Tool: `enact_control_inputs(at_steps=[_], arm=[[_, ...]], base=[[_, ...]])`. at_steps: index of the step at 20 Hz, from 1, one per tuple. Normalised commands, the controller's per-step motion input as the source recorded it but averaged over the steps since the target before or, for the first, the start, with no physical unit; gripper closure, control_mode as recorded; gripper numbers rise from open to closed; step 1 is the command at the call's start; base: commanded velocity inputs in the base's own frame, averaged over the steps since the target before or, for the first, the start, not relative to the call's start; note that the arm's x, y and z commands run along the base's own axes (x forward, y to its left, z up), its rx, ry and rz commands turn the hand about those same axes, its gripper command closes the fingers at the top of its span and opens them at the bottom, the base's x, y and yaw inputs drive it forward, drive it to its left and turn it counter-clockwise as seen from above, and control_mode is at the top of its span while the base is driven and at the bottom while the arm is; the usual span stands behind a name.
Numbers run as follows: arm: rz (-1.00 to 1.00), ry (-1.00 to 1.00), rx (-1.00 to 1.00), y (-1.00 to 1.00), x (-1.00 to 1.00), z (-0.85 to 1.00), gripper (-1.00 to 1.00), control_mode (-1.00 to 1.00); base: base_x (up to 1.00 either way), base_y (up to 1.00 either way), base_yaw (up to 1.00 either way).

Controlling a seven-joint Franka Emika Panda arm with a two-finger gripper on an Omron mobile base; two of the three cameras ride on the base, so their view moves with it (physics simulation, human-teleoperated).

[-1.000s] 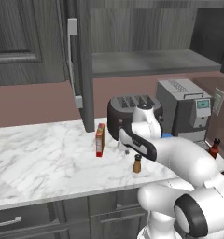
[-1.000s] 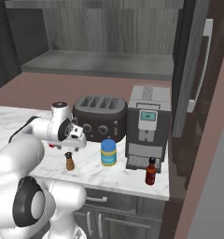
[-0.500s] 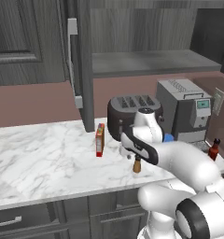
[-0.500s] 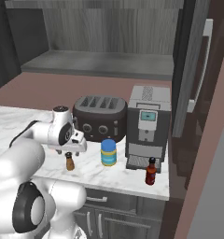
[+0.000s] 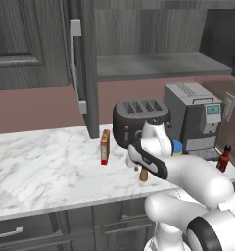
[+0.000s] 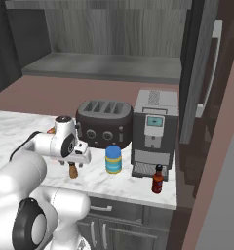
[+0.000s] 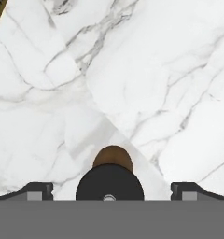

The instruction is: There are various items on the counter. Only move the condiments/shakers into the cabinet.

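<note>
Two fingers of the hand (image 7: pixel 109 198) are standing wide apart, straddling the brown shaker (image 7: pixel 112 173) near the counter's (image 7: pixel 170 79) front edge.

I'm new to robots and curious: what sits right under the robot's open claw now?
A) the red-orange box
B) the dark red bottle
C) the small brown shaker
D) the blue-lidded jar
C: in the hand view the brown shaker stands between the open gripper tips.

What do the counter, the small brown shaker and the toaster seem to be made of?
Counter: polished marble or an imitation, white with grey veins. Shaker: probably wood, matte brown, with a dark cap that may be plastic. Toaster: dark, slightly glossy shell, metal or plastic; the look leaves it open.
</note>
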Motion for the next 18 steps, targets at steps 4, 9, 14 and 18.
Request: enact_control_inputs(at_steps=[4, 9, 14, 18], arm=[[0.0, 0.0, 0.0, 0.0, 0.0, -0.14, -1.0, -1.0], [0.0, 0.0, 0.0, 0.0, 0.0, -0.09, -1.0, -1.0], [0.0, 0.0, 0.0, 0.0, 0.14, -0.03, -1.0, -1.0], [0.0, 0.0, 0.0, 0.0, 0.2, -0.01, -1.0, -1.0]], base=[[0.0, 0.0, 0.0], [0.0, 0.0, 0.0], [0.0, 0.0, 0.0], [0.0, 0.0, 0.0]])
